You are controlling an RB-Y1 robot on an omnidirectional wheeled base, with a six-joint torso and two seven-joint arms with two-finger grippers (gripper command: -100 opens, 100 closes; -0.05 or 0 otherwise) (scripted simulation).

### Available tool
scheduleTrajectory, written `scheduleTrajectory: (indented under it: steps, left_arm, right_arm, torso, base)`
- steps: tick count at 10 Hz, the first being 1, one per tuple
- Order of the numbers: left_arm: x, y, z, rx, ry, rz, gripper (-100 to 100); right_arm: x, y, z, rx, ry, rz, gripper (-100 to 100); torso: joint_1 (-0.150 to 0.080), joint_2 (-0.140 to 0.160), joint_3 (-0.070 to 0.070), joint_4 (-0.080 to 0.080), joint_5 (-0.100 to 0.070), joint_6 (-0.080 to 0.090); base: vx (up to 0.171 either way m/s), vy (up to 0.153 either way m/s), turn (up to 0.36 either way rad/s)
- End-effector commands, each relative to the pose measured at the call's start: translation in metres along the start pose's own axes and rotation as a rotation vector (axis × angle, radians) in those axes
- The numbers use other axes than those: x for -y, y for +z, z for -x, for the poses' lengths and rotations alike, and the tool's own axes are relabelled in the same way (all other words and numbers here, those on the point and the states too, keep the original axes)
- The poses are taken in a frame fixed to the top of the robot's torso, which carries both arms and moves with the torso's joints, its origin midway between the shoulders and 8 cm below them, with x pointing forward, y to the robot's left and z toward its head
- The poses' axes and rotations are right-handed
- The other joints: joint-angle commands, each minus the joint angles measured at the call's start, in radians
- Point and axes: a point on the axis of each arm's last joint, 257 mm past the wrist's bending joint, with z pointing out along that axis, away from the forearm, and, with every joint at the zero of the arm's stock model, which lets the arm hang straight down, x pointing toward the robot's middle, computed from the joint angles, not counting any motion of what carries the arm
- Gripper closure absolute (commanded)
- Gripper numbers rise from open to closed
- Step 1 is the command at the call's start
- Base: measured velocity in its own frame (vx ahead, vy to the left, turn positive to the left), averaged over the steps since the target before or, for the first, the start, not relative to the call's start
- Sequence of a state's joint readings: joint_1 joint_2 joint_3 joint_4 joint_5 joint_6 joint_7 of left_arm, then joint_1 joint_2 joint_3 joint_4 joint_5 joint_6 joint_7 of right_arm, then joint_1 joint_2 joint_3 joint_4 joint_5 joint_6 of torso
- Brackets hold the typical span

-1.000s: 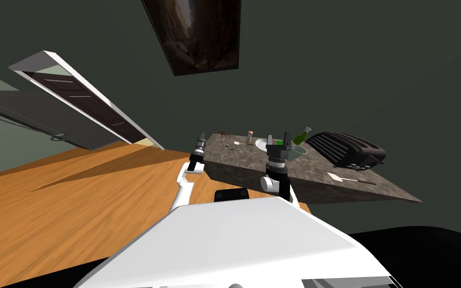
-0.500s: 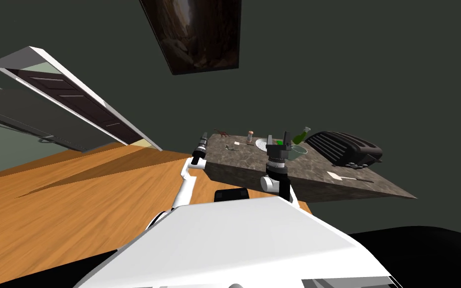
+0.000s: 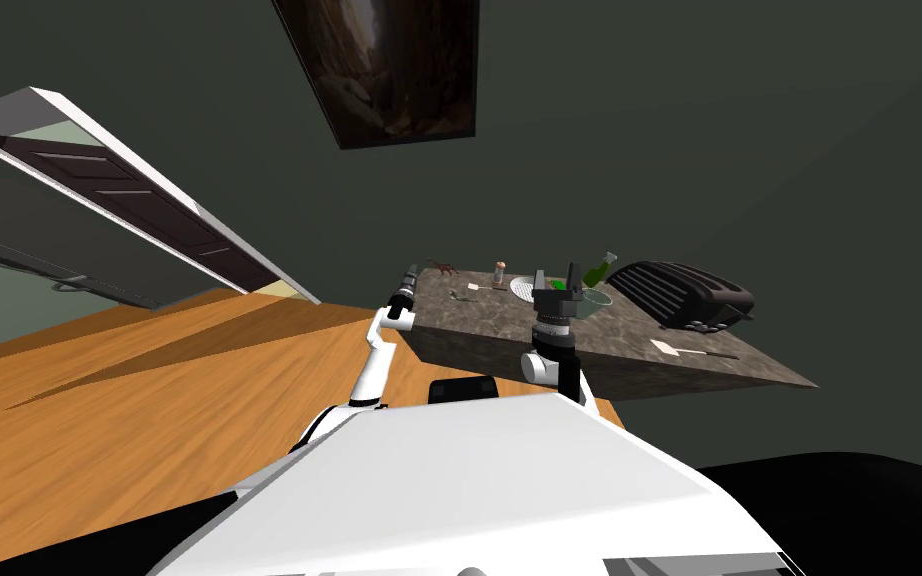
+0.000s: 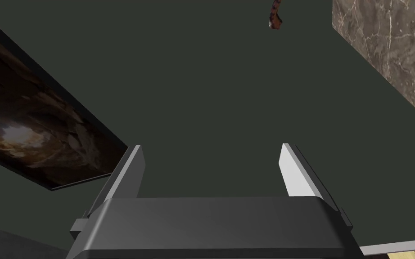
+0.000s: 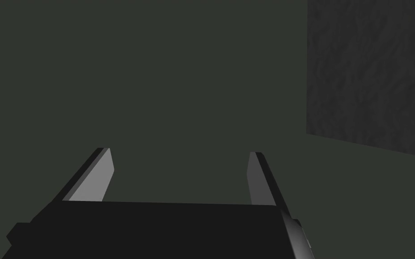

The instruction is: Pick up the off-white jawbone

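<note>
The small off-white jawbone (image 3: 467, 293) lies on the grey-brown marbled table top (image 3: 609, 345), toward its left end. In the head view it sits between the two grippers, nearer the left gripper (image 3: 411, 272), and inside neither pair of jaws. The left gripper hangs just beside the table's left edge, near the far corner, its thin light grey fingers (image 4: 130, 173) spread wide on nothing and pointing at the dark green-grey wall. The right gripper (image 3: 557, 282) stands upright over the near edge of the table, its fingers (image 5: 95, 177) likewise wide apart and empty.

Since a second ago the left arm has stretched further forward along the table's left edge, carrying its gripper toward the far corner; the right arm has not shifted. My head has turned a little, so the dark panelled door (image 3: 129, 195) now sits further toward the left of that view.

The jawbone is too small for its shape to be made out; a pale greenish scrap lies against it, and I cannot tell whether the two touch or overlap. In the left wrist view the reddish-brown toy animal (image 4: 274, 15) is cut off by the picture's edge, and a corner of the table top shows beside it. The clear glass bowl (image 3: 596, 303) is partly hidden behind the right gripper; the green bottle (image 3: 604, 268) and the black slotted toaster (image 3: 684, 293) stand beyond it.
</note>
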State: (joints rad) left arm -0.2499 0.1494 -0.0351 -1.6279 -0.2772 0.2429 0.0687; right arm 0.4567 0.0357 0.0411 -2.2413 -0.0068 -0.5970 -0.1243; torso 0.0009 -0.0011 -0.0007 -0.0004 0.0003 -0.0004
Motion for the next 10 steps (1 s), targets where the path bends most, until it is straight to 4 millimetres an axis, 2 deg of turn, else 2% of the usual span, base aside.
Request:
scheduleTrajectory:
  steps: [1,3,5,6,7,8,10]
  left_arm:
    - [-0.008,0.013,-0.002,0.001,0.015,0.05,-100]
    - [-0.016,0.024,-0.002,0.003,0.025,0.105,-100]
    - [-0.025,0.027,-0.003,0.003,0.027,0.149,-100]
    - [-0.028,0.038,-0.004,0.004,0.036,0.185,-100]
    - [-0.035,0.037,-0.004,0.004,0.037,0.211,-100]
    - [-0.037,0.046,-0.005,0.004,0.043,0.239,-100]
    - [-0.047,0.045,-0.004,0.006,0.044,0.282,-100]
  right_arm:
    - [0.0,0.0,0.0,0.0,0.0,0.0,0]
    - [0.0,0.0,0.0,0.0,0.0,0.0,0]
    - [0.0,0.0,0.0,0.0,0.0,0.0,0]
    - [0.0,0.0,0.0,0.0,0.0,0.0,0]
    - [0.0,0.0,0.0,0.0,0.0,0.0,0]
    - [0.0,0.0,0.0,0.0,0.0,0.0,0]
    - [0.0,0.0,0.0,0.0,0.0,0.0,0]
  torso:
    - [0.0,0.0,0.0,0.0,0.0,0.0]
    - [0.0,0.0,0.0,0.0,0.0,0.0]
    - [0.0,0.0,0.0,0.0,0.0,0.0]
    - [-0.001,0.001,0.0,0.0,0.0,0.0]
    - [-0.001,0.0,0.0,0.0,0.0,0.0]
    - [-0.001,0.001,0.0,0.0,0.0,0.0]
    - [-0.001,0.001,0.0,0.0,0.0,0.0]
  base:
    - [0.005,0.032,-0.062]
    - [0.008,0.023,-0.069]
    - [0.004,0.013,-0.014]
    - [0.002,0.006,-0.081]
    - [0.002,0.009,-0.046]
    - [0.001,0.006,-0.077]
    - [0.001,0.003,-0.023]
